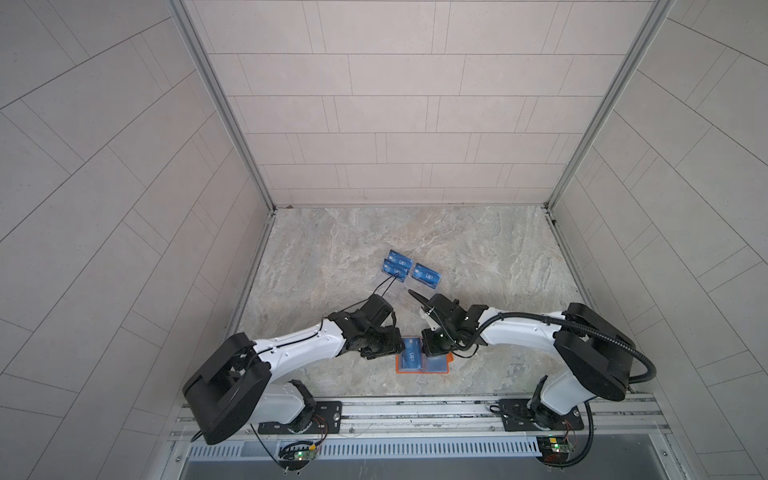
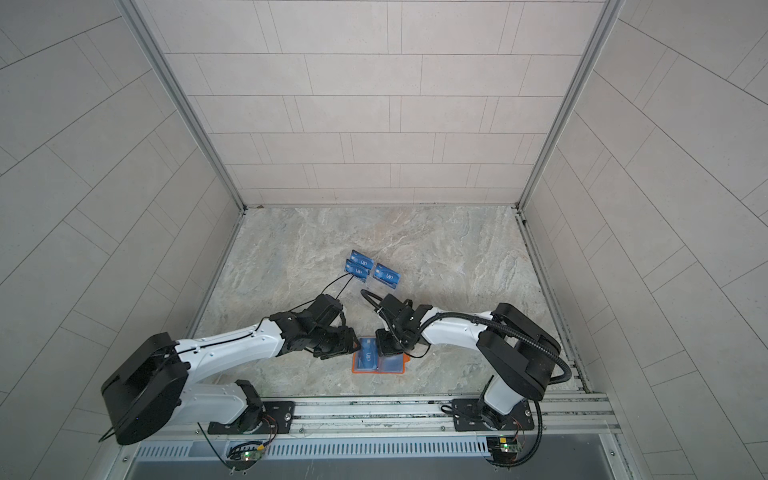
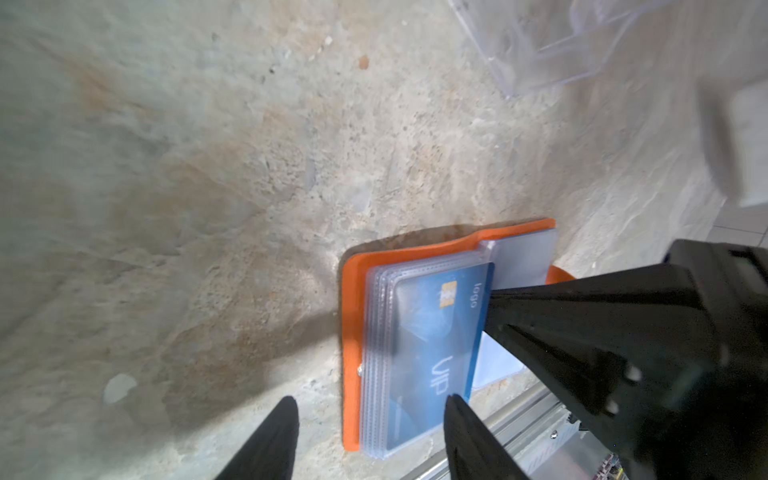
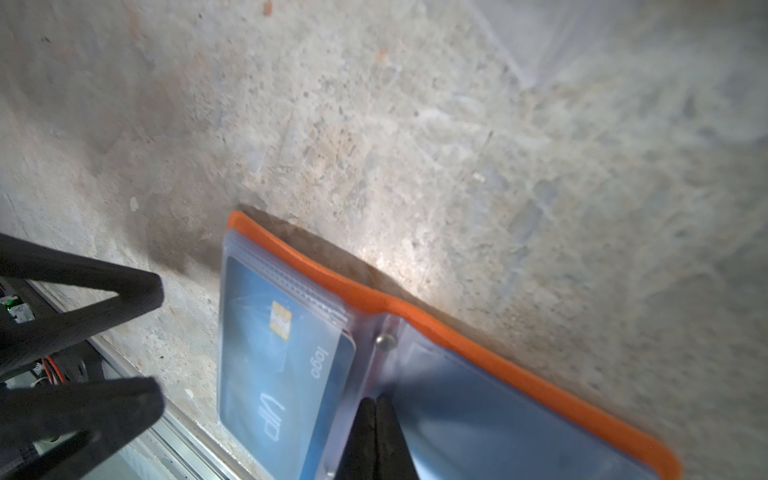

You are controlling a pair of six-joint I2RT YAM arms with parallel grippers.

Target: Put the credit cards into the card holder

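Note:
The orange card holder [image 1: 401, 371] [image 2: 354, 366] lies open near the table's front edge between both arms. A blue VIP credit card [image 3: 432, 332] [image 4: 270, 374] sits in the top clear sleeve of its left page, with one edge still showing at the spine side. My left gripper [image 3: 370, 415] is open, its fingers either side of that page's outer edge. My right gripper [image 4: 376, 405] is shut, with its tips pressed on the clear sleeves beside the spine. Three more blue credit cards [image 1: 400, 261] [image 1: 427, 276] [image 2: 357, 270] stand farther back.
The far cards rest in clear acrylic tiered racks [image 1: 405, 297] [image 3: 561, 45] just behind the grippers. An aluminium rail [image 1: 415, 409] runs along the front edge close to the holder. Tiled walls enclose the marble tabletop [image 1: 478, 249] on three sides.

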